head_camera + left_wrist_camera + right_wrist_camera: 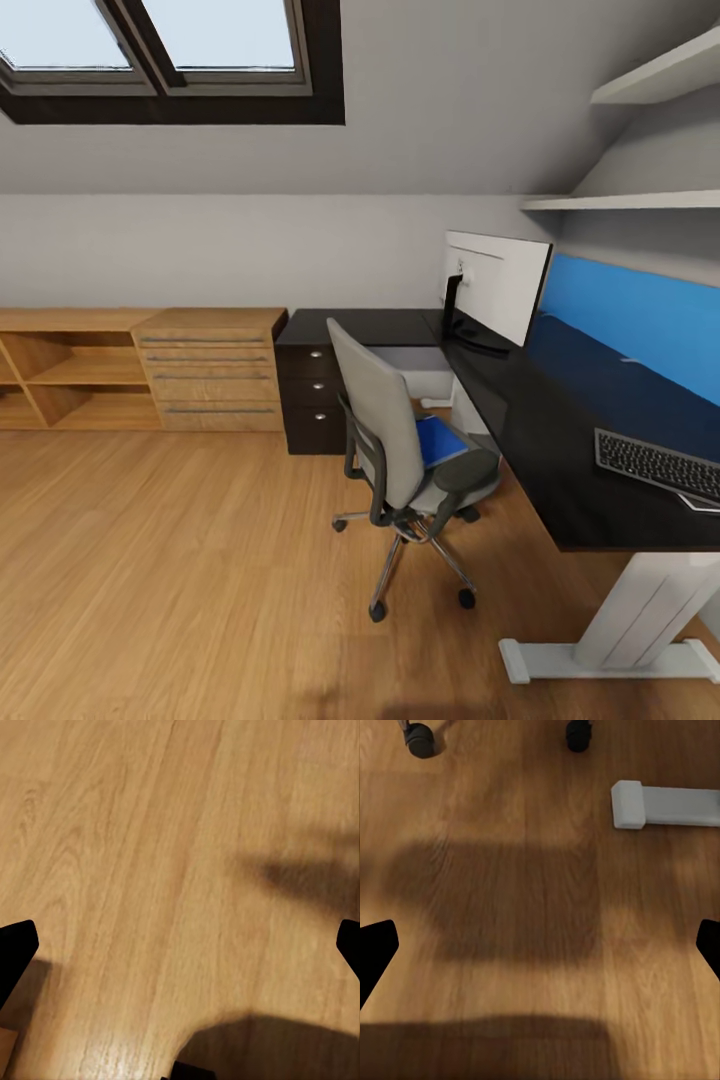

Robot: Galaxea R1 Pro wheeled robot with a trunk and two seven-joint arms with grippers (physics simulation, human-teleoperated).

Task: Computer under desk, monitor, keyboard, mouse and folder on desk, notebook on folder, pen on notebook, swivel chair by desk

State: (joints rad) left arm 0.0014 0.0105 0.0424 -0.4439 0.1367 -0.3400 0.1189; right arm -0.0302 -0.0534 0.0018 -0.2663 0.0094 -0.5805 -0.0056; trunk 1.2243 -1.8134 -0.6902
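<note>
blue folder (440,441) on swivel chair (400,450) seat

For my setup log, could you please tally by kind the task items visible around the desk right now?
Monitor: 1, on the desk
Keyboard: 1, on the desk
Folder: 1, on the swivel chair's seat
Swivel chair: 1
Desk: 1
Total: 5

One glossy black L-shaped desk (560,480), one grey swivel chair (385,440), one white-backed monitor (497,285), one dark keyboard (655,465), one bright-blue folder (440,441).
</note>
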